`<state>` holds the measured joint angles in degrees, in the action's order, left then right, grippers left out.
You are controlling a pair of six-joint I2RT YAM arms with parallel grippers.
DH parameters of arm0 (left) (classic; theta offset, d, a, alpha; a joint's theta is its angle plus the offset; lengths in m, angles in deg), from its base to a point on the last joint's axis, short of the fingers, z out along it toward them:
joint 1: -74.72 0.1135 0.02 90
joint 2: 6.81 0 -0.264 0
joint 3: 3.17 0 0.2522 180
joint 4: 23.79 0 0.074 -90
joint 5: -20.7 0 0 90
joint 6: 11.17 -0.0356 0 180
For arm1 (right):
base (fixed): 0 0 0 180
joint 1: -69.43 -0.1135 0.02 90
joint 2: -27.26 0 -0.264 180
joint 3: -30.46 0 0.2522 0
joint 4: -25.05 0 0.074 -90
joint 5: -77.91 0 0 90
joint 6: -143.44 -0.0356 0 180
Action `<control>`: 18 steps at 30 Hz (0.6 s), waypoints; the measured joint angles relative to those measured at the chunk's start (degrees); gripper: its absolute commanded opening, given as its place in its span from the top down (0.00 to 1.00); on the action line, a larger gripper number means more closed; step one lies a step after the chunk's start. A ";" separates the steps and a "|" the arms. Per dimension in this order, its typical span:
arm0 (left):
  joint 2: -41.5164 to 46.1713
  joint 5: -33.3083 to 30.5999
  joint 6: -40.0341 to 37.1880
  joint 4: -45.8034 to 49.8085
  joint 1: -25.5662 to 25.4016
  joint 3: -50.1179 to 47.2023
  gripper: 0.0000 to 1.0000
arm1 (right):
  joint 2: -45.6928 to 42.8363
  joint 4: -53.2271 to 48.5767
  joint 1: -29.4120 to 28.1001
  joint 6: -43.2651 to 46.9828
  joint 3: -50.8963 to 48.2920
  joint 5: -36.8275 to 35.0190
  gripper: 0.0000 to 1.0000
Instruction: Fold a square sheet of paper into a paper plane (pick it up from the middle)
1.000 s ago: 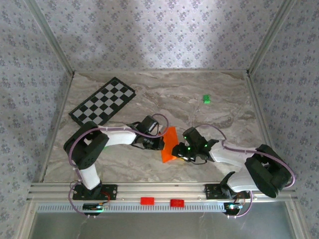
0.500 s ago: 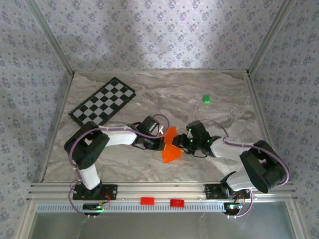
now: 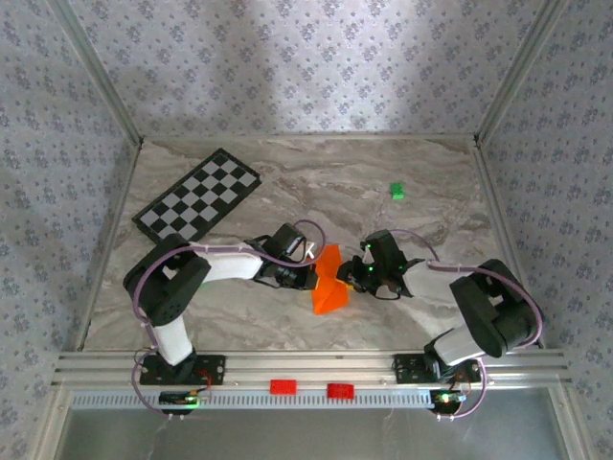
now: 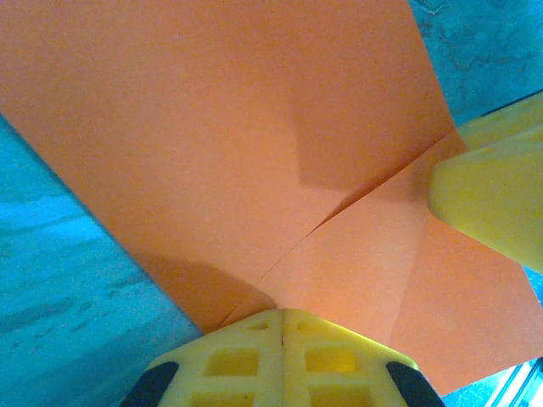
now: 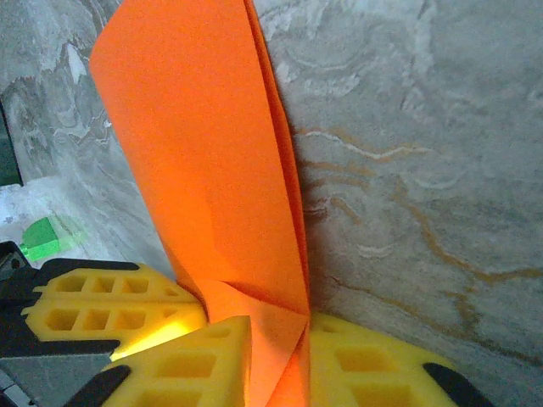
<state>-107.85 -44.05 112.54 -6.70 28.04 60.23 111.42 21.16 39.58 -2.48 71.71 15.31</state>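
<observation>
Orange paper (image 3: 329,283) lies near the middle of the desk (image 3: 412,220), a little toward the near edge. It is partly folded and lifted off the marble, with its long axis running far to near in the top view. On its left, the left pincer (image 3: 306,276) reaches in sideways. Its fingers (image 4: 331,360) are pressed together on the sheet's edge, where a crease ends. On its right, the right pincer (image 3: 349,280) faces in from the opposite side, and its fingers (image 5: 127,297) are closing on a doubled flap standing upright between them. The paper therefore sits straight between the two pincers, touching both, with neither arm nearer. The next fold likely turns on the crease leading away from the right pincer.
</observation>
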 measured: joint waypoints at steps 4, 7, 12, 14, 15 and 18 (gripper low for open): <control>0.07 0.22 0.46 -0.79 0.00 -0.37 0.99 | 0.35 0.37 0.24 0.72 0.00 0.96 0.89; 0.42 0.20 1.07 -1.60 -0.07 -0.94 0.95 | 0.26 0.46 0.37 1.22 0.00 1.18 0.91; 4.20 0.17 2.10 -1.95 -0.11 -3.58 0.86 | -2.58 -1.53 0.52 2.45 0.00 1.33 0.93; 7.85 -0.13 2.80 -1.92 -0.11 -5.01 0.83 | -5.51 -4.24 0.52 3.58 0.52 0.81 0.94; 9.66 -0.48 2.99 -1.81 -0.11 -5.49 0.82 | -6.80 -5.92 0.44 4.28 1.14 0.35 0.94; 17.40 -2.73 3.52 -2.03 0.09 -7.37 0.79 | -11.32 -14.69 -1.40 7.45 5.73 -4.85 0.94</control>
<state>-90.45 -46.78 116.06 -8.73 28.13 52.87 100.10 6.47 38.18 4.97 77.44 10.45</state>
